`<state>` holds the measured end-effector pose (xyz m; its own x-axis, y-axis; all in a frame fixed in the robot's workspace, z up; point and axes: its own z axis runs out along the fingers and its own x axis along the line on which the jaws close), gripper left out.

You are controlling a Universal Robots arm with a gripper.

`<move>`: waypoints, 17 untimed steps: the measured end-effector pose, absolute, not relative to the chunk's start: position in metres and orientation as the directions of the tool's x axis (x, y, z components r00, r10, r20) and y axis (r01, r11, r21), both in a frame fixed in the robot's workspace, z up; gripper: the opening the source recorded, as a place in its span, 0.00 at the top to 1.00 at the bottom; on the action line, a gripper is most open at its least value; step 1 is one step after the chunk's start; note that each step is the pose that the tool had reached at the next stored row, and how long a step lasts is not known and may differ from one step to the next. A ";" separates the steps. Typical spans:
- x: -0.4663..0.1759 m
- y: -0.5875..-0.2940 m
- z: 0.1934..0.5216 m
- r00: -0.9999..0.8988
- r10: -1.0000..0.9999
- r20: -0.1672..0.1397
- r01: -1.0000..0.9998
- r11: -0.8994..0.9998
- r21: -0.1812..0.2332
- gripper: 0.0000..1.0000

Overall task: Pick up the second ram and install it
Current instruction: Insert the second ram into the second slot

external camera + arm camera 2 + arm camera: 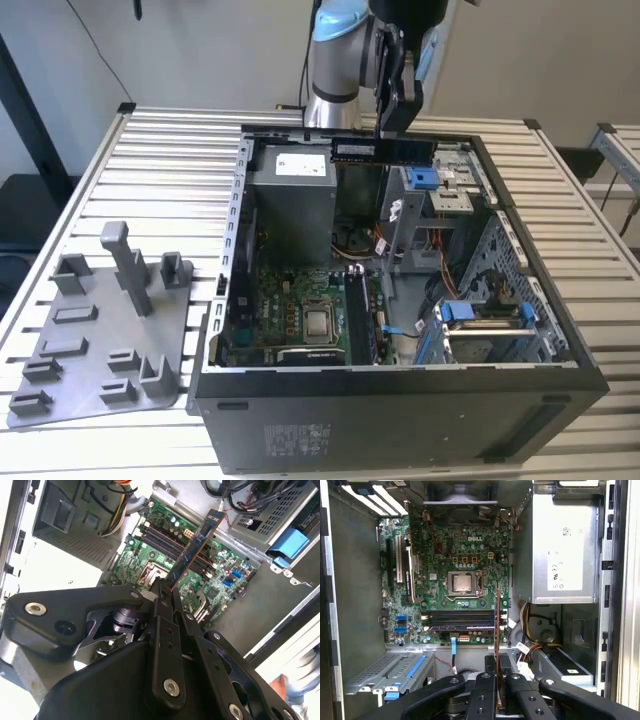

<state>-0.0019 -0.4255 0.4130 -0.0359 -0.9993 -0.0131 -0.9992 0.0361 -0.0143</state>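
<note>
The tool is clamped on the second ram, held level above the computer case on the desk. In the first wrist view it hangs edge-on over the motherboard; apart from the memory slots.

a pale, plain wall stands behind a white slatted table, brightly and evenly lit; a second slatted table sits nearby at the exterior view's right.
</note>
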 end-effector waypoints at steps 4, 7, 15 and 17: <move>-0.002 -0.426 0.413 -0.036 -0.999 -0.013 -0.999 0.036 -0.014 0.86; -0.002 -0.426 0.413 -0.036 -0.999 -0.013 -0.999 0.036 -0.014 0.86; -0.002 -0.426 0.413 -0.061 -0.998 -0.013 -0.998 0.061 -0.014 0.86; -0.002 -0.426 0.413 -0.078 -0.997 -0.013 -0.997 0.078 -0.014 0.86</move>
<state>-0.0019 -0.4255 0.4128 -0.0782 -0.9969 -0.0129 -0.9968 0.0784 -0.0143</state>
